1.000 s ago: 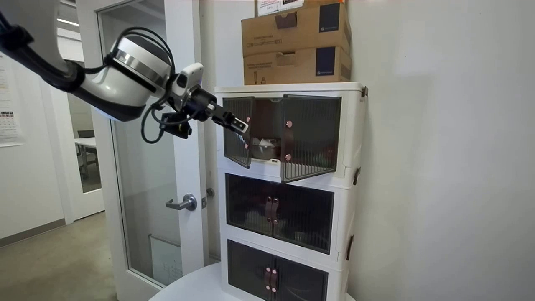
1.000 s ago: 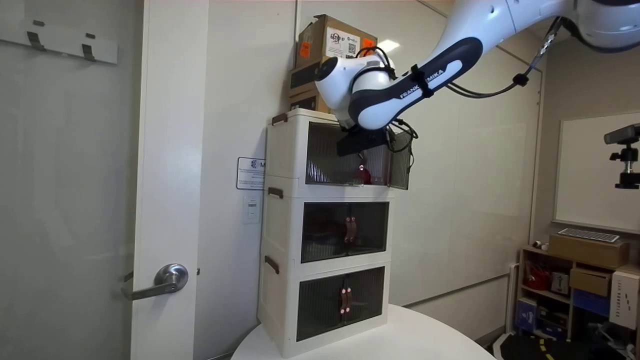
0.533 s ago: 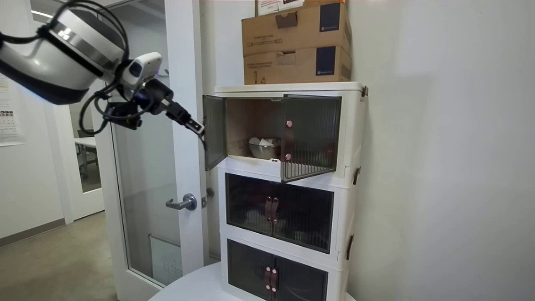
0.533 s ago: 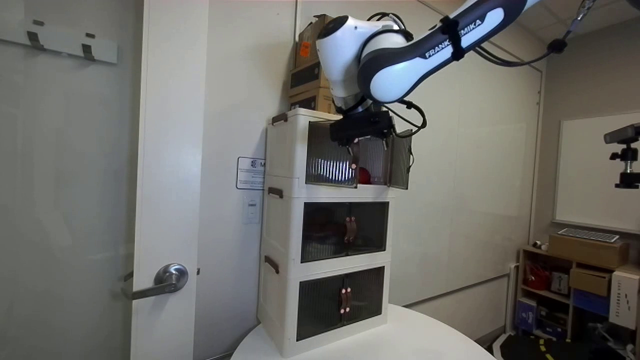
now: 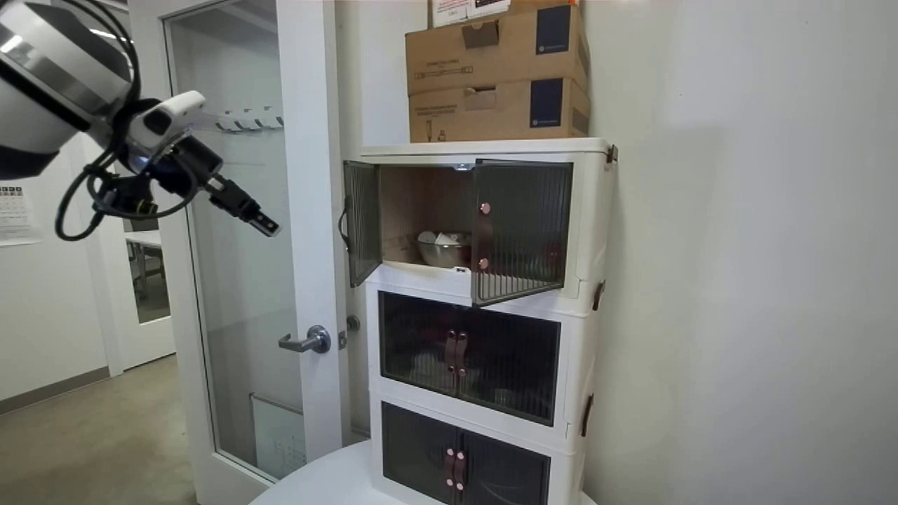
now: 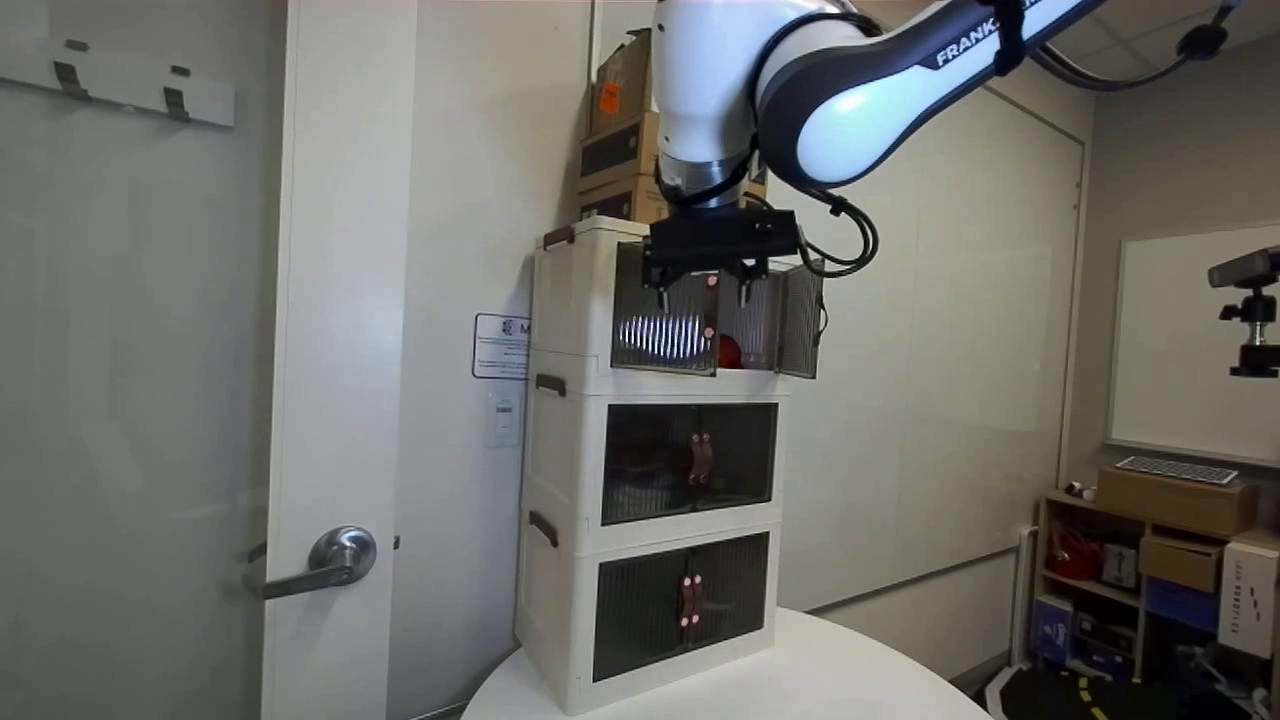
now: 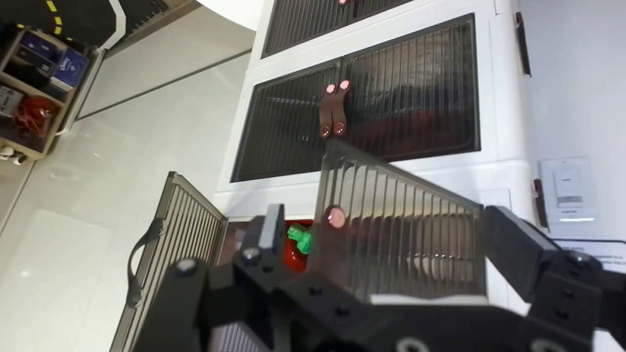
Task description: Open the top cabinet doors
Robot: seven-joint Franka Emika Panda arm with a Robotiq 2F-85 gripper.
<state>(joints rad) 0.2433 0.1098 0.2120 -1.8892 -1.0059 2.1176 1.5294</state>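
Two dark, see-through, ridged rectangle doors [image 5: 525, 224] are at the top of a tall, white cabinet with three layers [image 5: 593, 224], in the middle of the frame in an exterior view. Both are swung out from the front. The door on the left of the pair [image 5: 363, 224] is swung out wide, and the door on the right of the pair is swung out less. In the gap you can see a round, shiny, grey bowl [image 5: 443, 254] with white things [image 5: 445, 239] in it. Four more dark, see-through doors lower down [image 5: 505, 365] are closed.

A black robot claw [image 6: 704, 300] hangs in the middle of the frame in an exterior view, at the end of a white and black robot arm [image 6: 700, 90]. Its two fingers [image 6: 663, 299] are spread apart. Its fingertips [image 5: 265, 223] show at the left of the frame in an exterior view, with a gap between them and the doors. In the wrist view the claw is at the bottom of the frame, with a finger near the middle and a finger at the right. A door shows behind the space between them. A red thing with a green top [image 7: 295, 256] is in the top layer, near the middle of the frame.

Brown cardboard boxes [image 5: 498, 63] are piled on the cabinet; it stands on a round white table [image 6: 850, 670].
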